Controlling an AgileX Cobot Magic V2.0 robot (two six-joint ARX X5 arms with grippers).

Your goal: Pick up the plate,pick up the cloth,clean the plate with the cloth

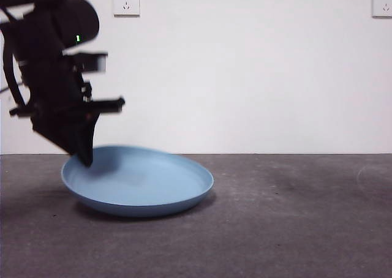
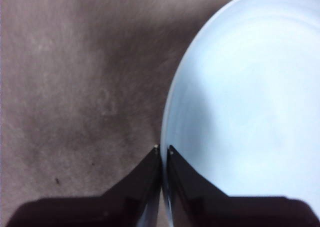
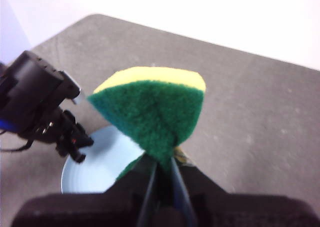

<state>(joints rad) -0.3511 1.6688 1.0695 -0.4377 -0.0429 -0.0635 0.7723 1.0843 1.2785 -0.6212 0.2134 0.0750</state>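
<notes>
My left end effector (image 2: 163, 149) is pinched down on the rim of the light-blue plate (image 1: 138, 179), one jaw inside the rim and one outside, nearly closed on that thin edge. The plate rests on the grey desk (image 1: 294, 229), and it looks tipped, the gripped side raised a touch, though I can't be sure it's clear of the desk there. My right end effector (image 3: 164, 163) is up high, well above the plate, squeezed tight on the sponge (image 3: 152, 112), green scouring face toward the camera, yellow foam behind. From up there I can see the plate (image 3: 97, 162) below with my left arm (image 3: 37, 107) at its rim.

So I judge both pick-ups are in hand, with the plate now being set back down. Next, before I bring the sponge down to the desk and release it, I need to set the plate down and let go, gently, because that rim hold is slim and could slip.
</notes>
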